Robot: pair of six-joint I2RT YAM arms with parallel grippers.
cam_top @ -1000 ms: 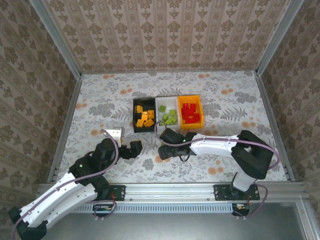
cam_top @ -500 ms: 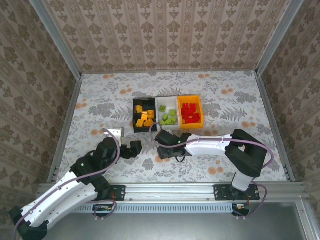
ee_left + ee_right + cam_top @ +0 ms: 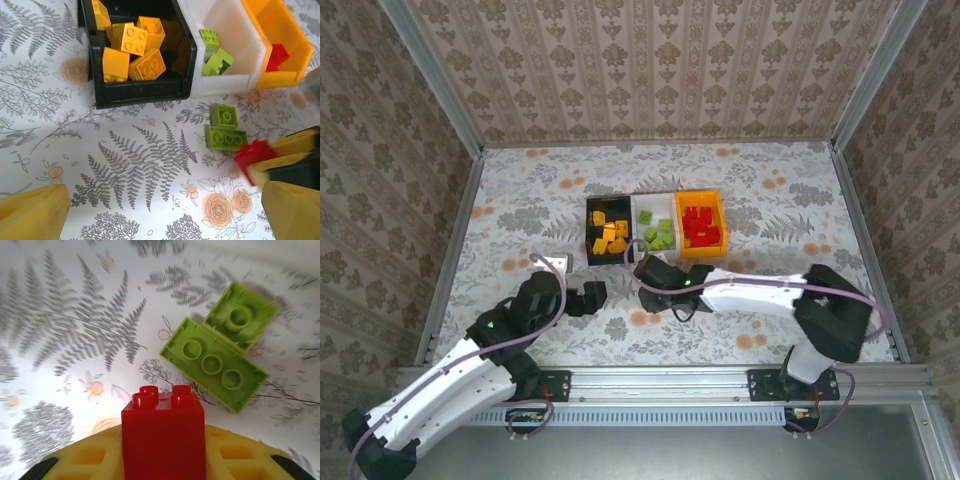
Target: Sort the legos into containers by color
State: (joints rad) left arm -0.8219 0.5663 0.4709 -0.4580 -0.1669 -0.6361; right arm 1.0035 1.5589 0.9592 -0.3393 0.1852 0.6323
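Note:
My right gripper (image 3: 164, 462) is shut on a red lego (image 3: 164, 435), studs pointing away from the camera, held just above the table. Two light green legos lie on the cloth just beyond it, a long one (image 3: 212, 365) and a small one (image 3: 241, 315), touching each other. In the left wrist view the same red lego (image 3: 255, 152) sits between the right gripper's yellow fingers (image 3: 292, 142), near the green pair (image 3: 226, 138). The black container (image 3: 590, 232) holds orange-yellow legos, the white one (image 3: 638, 215) green, the orange one (image 3: 720, 225) red. My left gripper (image 3: 162, 215) stands open over bare cloth.
The three containers stand side by side mid-table, just behind both grippers. The small silver square piece left of the black container is part of my left arm's wrist. Patterned walls with metal rails close in the table on three sides.
The right gripper has shut on the red lego and edged toward the containers. The left arm has barely shifted and stays open.

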